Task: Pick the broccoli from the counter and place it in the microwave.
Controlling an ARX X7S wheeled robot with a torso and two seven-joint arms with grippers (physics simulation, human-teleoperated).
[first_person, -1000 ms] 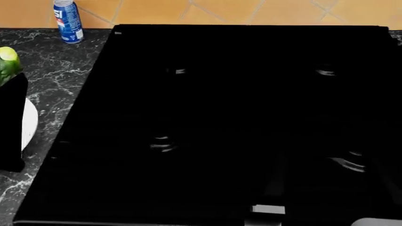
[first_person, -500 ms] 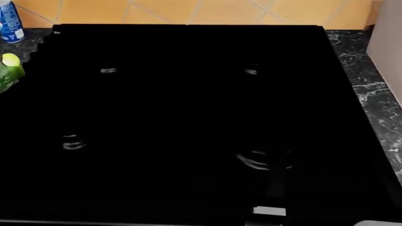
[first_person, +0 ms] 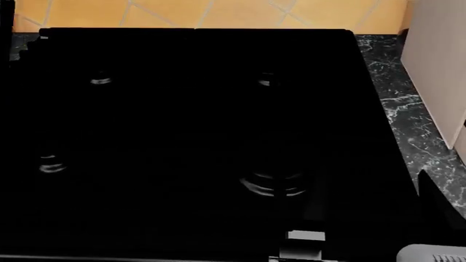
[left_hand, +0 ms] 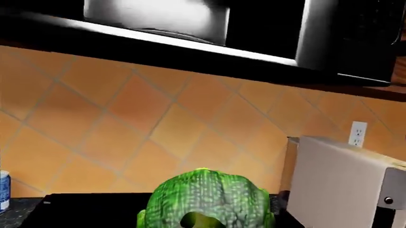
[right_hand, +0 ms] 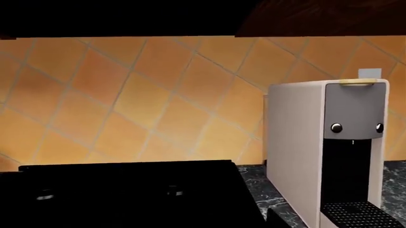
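Jaws: only the right pair shows, at the lower right of the head view. The broccoli (left_hand: 206,199) sits close under the left wrist camera and off the counter, so I judge the left jaws clamped on it, though the fingers themselves are hidden. The right jaws are spread apart.
Broccoli: low in the left wrist view, a bumpy green head, its lower part cut off by the frame edge. It is raised above the stove top (first_person: 196,136).
Microwave: the dark unit with a pale, shiny panel (left_hand: 190,23) mounted above the tiled wall (left_hand: 114,118) looks like the target. It is well above the broccoli, and whether its door is open is hard to make out.
Nearby: a pale coffee machine (right_hand: 326,147) stands on the counter (first_person: 407,125) beside the stove top, and a blue can (left_hand: 4,190) is at the frame edge.
Progress: the pick looks done. What remains is the lift to the microwave, the placing inside and the release.
Hidden: the head view shows no broccoli and no left gripper. The grey shape at its lower corner (first_person: 433,254) is part of the right arm.
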